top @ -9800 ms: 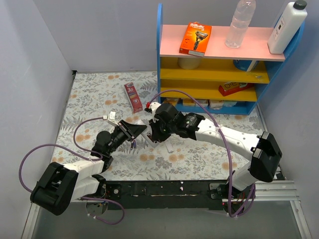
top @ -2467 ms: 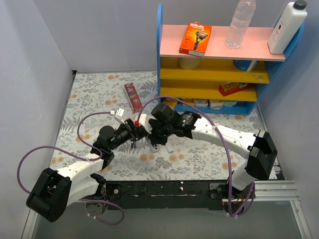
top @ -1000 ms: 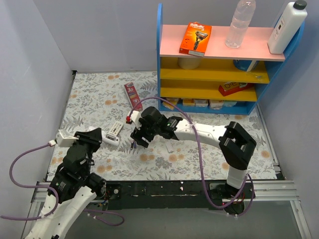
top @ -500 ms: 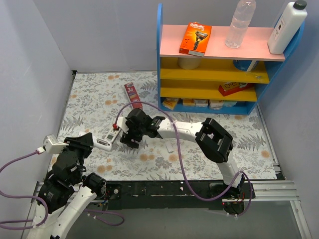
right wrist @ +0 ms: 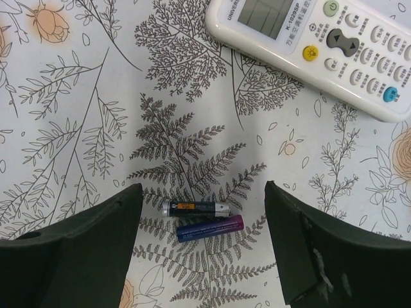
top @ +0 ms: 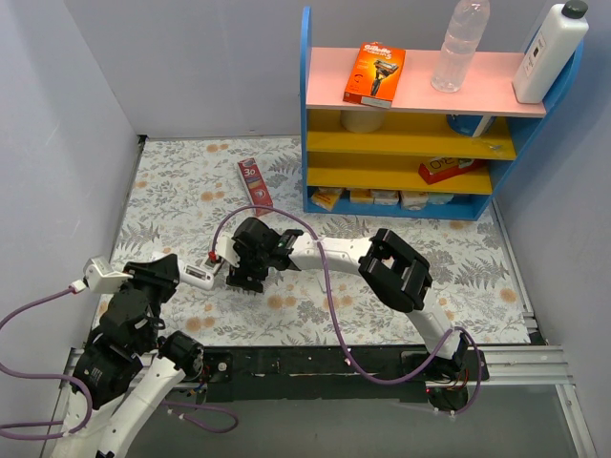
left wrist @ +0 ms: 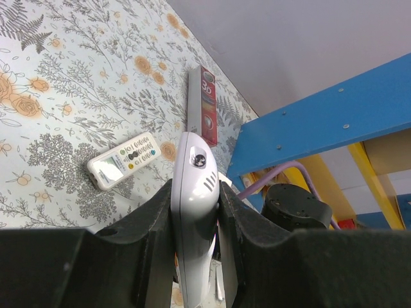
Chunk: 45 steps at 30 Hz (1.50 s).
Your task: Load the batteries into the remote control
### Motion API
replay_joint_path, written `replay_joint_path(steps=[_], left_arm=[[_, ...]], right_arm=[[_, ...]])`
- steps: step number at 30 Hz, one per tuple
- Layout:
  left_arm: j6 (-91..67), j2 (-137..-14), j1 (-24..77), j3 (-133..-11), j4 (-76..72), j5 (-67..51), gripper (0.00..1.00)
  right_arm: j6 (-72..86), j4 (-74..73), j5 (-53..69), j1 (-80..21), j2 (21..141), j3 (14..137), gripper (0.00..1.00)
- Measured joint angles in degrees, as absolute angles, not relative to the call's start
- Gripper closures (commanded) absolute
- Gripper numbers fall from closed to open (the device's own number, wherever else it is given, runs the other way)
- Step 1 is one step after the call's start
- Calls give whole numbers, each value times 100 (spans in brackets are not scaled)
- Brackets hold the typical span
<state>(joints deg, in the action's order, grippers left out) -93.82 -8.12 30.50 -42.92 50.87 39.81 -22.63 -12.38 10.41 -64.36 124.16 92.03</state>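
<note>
Two batteries lie side by side on the flowered tablecloth, a dark one with an orange label (right wrist: 196, 208) and a blue-purple one (right wrist: 210, 228). My right gripper (right wrist: 202, 192) hangs open straight above them, one finger to each side, touching neither. It sits left of the table's middle (top: 246, 277) and hides the batteries in the top view. My left gripper (left wrist: 194, 189) is shut on a grey-white remote control (left wrist: 192, 167), held edge-on and raised at the near left (top: 198, 276).
A second white remote (right wrist: 314, 45) lies face up just beyond the batteries (left wrist: 122, 160). A red toothpaste box (top: 255, 184) lies further back. The blue shelf unit (top: 410, 124) at the back right carries a razor pack (top: 374, 73) and bottles (top: 460, 43).
My right gripper has slid left and slightly nearer, ending over the batteries. My left arm has drawn back a little toward the near left, remote still in its grip.
</note>
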Motion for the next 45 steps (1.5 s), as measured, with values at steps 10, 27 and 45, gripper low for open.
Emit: replay_joint_path(steps=[10,27,45], left_arm=[[-9216,-821,3050,-4285,4866,3848,100],[-9155,-904,3050,-4272,4746,3701,100],[-9135,-917,3050,-4235,4630,3629,100]], right_arm=[[-2316,-1363,923,-6436,12449,9216,18],[-2425,-1387,1013,-6436,12578,9334,26],[-2464,-1564,1284,-6427,12573,9334,37]])
